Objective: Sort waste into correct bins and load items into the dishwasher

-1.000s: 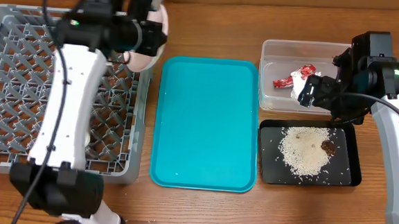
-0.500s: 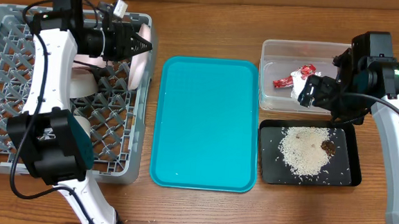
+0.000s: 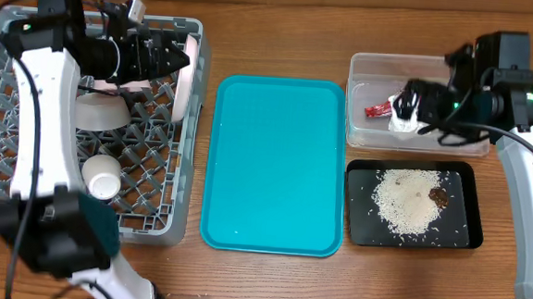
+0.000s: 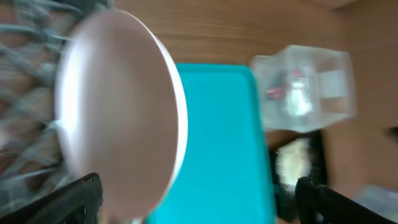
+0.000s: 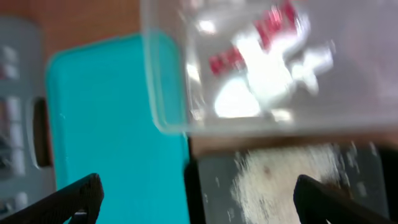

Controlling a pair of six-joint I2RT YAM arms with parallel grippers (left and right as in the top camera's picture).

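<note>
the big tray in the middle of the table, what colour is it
Teal, plain with no pattern. The tray shows best in the overhead view.

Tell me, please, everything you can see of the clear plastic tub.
The clear tub is a see-through plastic rectangle with rounded corners and no lid. It stands upright on the wooden table at the far right, beside the teal tray and just behind the black tray. Inside lie a crumpled red wrapper and a crumpled white tissue. The open right gripper hangs over its right half.
</note>
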